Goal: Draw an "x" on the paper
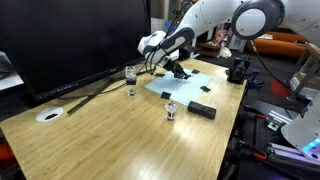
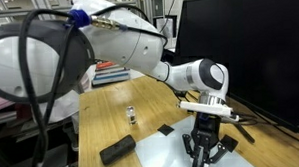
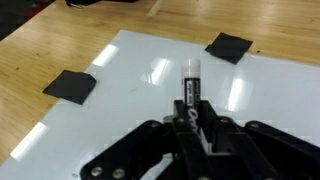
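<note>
Bright, even indoor light falls from above, leaving white glare patches on the paper point(image 3: 160, 72) in the wrist view and a soft sheen on the wooden table point(image 1: 110, 140). The gripper point(image 3: 190, 118), close to the wrist lens, is dark and blurred. Both exterior views are small and grainy, with only faint shadows.

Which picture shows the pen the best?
The wrist view: the pen fills the middle, clamped in the pincer above the paper. In both exterior views the pincer hides nearly all of it.
</note>
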